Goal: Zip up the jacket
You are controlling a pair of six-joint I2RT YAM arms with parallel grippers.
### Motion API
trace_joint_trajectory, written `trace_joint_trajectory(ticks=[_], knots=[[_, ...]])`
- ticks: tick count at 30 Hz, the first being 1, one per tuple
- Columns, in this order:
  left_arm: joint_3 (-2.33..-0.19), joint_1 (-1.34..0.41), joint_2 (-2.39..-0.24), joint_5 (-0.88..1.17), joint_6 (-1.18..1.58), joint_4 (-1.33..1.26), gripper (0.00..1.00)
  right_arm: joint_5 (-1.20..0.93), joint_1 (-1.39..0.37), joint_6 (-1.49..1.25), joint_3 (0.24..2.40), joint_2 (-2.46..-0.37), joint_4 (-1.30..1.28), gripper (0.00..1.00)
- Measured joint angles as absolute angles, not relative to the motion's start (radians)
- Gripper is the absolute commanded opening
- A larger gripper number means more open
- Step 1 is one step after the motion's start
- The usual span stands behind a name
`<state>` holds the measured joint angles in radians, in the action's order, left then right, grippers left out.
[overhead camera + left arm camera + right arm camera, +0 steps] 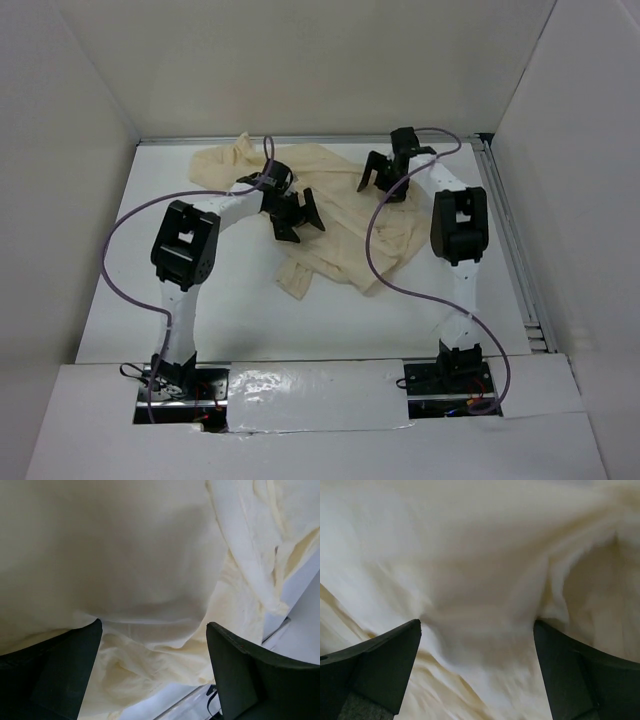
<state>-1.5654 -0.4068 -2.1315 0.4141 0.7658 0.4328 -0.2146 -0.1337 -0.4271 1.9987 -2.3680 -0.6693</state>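
Observation:
The cream jacket (340, 235) lies crumpled at the back middle of the white table (130, 300), with one part trailing toward the front. I cannot make out its zipper in any view. My left gripper (298, 220) hovers over the jacket's left part, open, with nothing between its fingers. In the left wrist view the jacket (125, 555) fills most of the frame and the left gripper (154, 625) stands wide above a fold. My right gripper (385, 183) is open over the jacket's upper right part. In the right wrist view the right gripper (477, 624) spans bare jacket cloth (480, 555).
White enclosure walls stand on the left, back and right. A metal rail (515, 260) runs along the table's right edge. Purple cables (115, 250) loop from both arms. The arm bases sit in a white cover (320, 385) at the near edge.

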Motion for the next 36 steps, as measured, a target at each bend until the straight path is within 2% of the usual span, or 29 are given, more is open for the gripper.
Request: trace_joint_trajectory(ticks=[10,13,16,18,24,30,36], knots=[[-1.819,-0.237,-2.284,0.373,0.678,0.443,0.99,-0.179,-0.196,-0.563,1.102,-1.781,-0.474,1.0],[-1.892,-0.211,-2.315,0.344,0.621,0.445,0.99,-0.158,-0.292,-0.624,0.952,-1.652,-0.462,1.0],[-1.881,-0.203,-2.295,0.339,0.581,0.435,0.99,-0.121,-0.371,-0.653,0.923,-1.611,-0.488,1.0],[-1.789,-0.207,-2.235,0.341,0.576,0.409,0.99,-0.078,-0.379,-0.653,0.943,-1.602,-0.504,1.0],[-1.405,-0.234,-1.929,0.333,0.604,0.409,0.99,0.078,-0.465,-0.603,1.055,-1.52,-0.562,1.0],[-1.162,-0.261,-1.635,0.306,0.66,0.398,0.99,0.094,-0.596,-0.537,1.056,-1.401,-0.564,0.99],[-1.093,-0.268,-1.52,0.241,0.695,0.428,0.99,0.121,-0.635,-0.477,1.056,-1.487,-0.6,0.85]])
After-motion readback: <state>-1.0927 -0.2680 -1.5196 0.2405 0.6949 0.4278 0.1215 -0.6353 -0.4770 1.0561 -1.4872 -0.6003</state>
